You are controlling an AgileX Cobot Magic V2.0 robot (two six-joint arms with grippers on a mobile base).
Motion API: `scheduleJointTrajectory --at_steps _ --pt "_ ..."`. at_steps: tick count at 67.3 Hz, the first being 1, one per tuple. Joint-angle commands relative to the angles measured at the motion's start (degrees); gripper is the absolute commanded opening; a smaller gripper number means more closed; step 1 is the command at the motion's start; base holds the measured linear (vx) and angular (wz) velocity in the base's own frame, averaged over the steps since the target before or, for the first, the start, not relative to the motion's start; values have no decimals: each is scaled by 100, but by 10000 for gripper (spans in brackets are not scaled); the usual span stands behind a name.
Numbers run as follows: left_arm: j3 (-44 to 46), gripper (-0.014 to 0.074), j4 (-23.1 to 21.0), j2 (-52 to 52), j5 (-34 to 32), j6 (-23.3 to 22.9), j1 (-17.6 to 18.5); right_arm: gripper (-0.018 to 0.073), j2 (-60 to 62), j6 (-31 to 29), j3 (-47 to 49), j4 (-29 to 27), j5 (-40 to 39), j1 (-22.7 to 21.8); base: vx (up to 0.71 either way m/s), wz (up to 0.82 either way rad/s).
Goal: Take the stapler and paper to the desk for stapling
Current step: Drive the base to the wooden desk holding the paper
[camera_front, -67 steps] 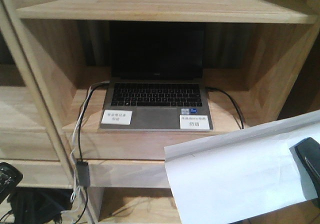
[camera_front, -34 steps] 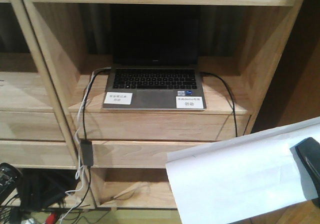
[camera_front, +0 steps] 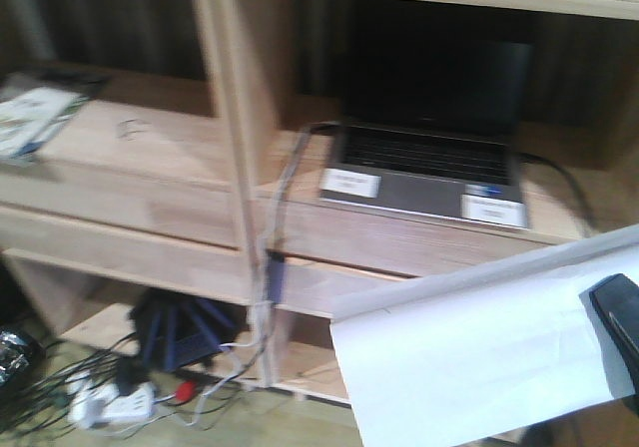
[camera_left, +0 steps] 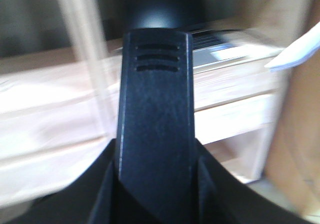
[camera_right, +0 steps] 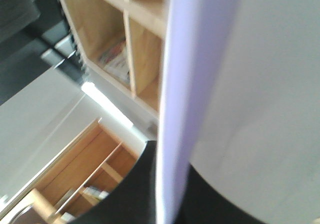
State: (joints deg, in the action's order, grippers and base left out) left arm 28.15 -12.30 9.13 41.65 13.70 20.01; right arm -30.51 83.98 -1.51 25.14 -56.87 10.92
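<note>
The paper (camera_front: pixel 479 352), a large white sheet, hangs in the air at the lower right of the front view. My right gripper (camera_front: pixel 611 302) is shut on its right edge. In the right wrist view the paper (camera_right: pixel 250 84) rises edge-on out of the shut right gripper (camera_right: pixel 172 184). The black stapler (camera_left: pixel 152 114) fills the left wrist view, standing upright and clamped in my left gripper (camera_left: pixel 152 184). Only its ribbed black top shows. The desk is out of view.
A light-wood shelf unit (camera_front: pixel 235 168) stands ahead, with an open laptop (camera_front: pixel 424 163) bearing two white labels on its middle shelf. A booklet (camera_front: pixel 30 113) lies on the left shelf. Cables and a power strip (camera_front: pixel 110 402) lie on the floor below.
The shelf unit and laptop have receded and then slid to the right in the front view, now blurred. The paper and right gripper hold the same place in the frame.
</note>
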Motion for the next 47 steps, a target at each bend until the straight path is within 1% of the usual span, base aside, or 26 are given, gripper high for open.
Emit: scheduleJointTrajectory --at_steps 1,28,47 --pt "177 -7 -106 72 -601 -6 0 -6 -23 -38 36 -96 -342 2 -2 63" --pt "177 -7 -106 72 -601 -6 0 -6 -23 -38 36 -96 -342 2 0 69" --pt "177 -7 -106 72 -601 -6 0 -6 -23 -38 36 -96 -342 2 4 59"
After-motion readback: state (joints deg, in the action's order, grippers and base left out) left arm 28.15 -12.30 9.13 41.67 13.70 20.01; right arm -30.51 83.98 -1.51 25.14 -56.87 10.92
